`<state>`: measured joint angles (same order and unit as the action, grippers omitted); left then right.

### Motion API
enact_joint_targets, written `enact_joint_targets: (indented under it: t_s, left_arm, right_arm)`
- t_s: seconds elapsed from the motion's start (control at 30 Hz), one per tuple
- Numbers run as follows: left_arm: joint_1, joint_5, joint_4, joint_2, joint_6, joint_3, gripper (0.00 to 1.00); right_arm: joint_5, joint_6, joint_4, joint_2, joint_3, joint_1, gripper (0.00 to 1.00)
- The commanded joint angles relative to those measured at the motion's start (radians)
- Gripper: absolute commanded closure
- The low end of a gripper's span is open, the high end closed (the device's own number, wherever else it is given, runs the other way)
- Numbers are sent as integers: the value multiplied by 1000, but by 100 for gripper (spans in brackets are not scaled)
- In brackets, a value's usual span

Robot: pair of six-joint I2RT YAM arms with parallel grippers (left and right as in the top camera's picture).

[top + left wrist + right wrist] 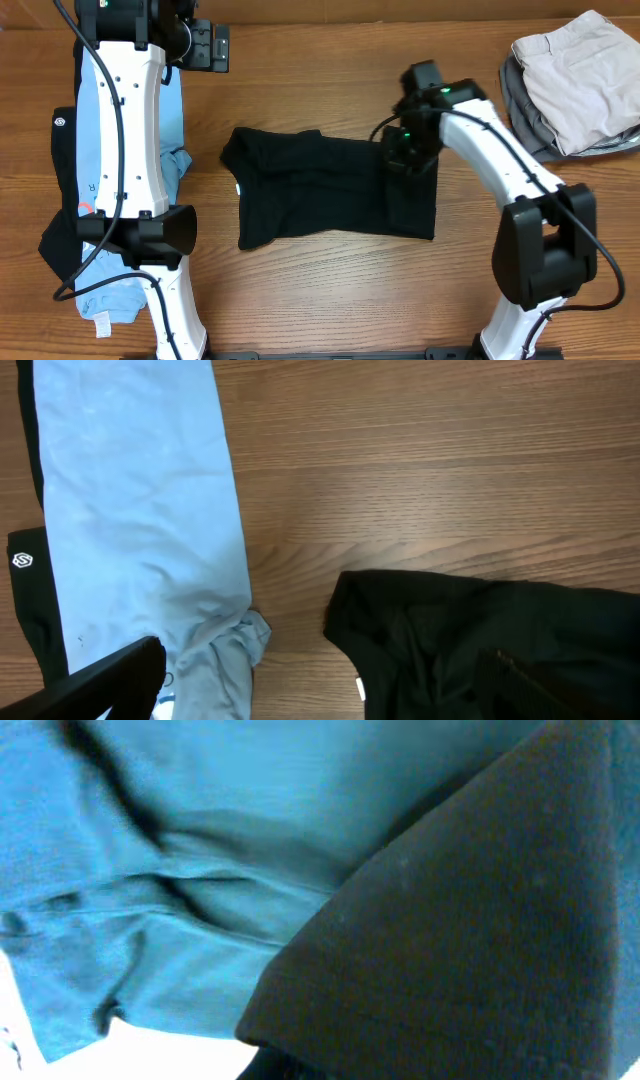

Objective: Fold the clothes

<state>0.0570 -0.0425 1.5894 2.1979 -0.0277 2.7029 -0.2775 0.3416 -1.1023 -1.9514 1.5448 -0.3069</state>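
Note:
A black T-shirt point(330, 190) lies partly folded in the middle of the table, its small white neck label point(360, 688) at the left edge. My right gripper point(405, 152) sits at the shirt's upper right corner, shut on the fabric. In the right wrist view dark cloth point(470, 920) fills the frame and hides the fingers. A light blue tee point(130, 490) lies at the left under my left arm. My left gripper point(205, 47) hangs high above the table's far left, open and holding nothing, its left finger point(110, 680) over the blue tee.
A stack of folded beige and grey clothes point(575, 85) sits at the far right corner. A black garment with a white logo point(22, 560) lies under the blue tee at the left edge. Bare wood point(330, 290) shows in front of the black shirt.

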Motion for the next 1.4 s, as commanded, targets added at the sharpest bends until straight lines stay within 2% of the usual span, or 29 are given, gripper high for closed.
enact_joint_targets:
  t_s: [0.0,0.2,0.3,0.33,0.43,0.53,0.57,0.73,0.93,1.2,1.37]
  left_arm:
    - [-6,-9,-1,6,-18,2,0]
    - [-6,-8,-1,6,-18,2,0]
    - [-6,5,1,6,-18,2,0]
    - [-6,13,2,6,-18,2,0]
    - [-6,32,7,6,-17,2,0]
    - [-6,65,10,6,11,-10,0]
    - [-6,85,13,6,30,-21,0]
    - [-6,130,16,6,61,-151,0]
    - [-6,234,-29,6,147,-400,0]
    - [-6,436,-226,6,217,-712,0]
    - [3,484,-355,6,215,-867,0]
  right_arm:
    - [-13,53,30,27,21,-48,96]
    - [-12,57,103,26,21,-103,96]
    - [8,93,130,23,21,-106,88]
    - [13,101,134,23,21,-106,82]
    - [8,100,147,23,21,-105,40]
    - [-36,78,141,35,22,-97,16]
    - [-46,78,135,47,22,-90,12]
    - [-53,42,99,146,31,-35,6]
    - [8,-23,4,217,34,86,0]
    - [8,-82,-38,217,32,178,0]
    - [40,-84,-37,217,32,179,0]
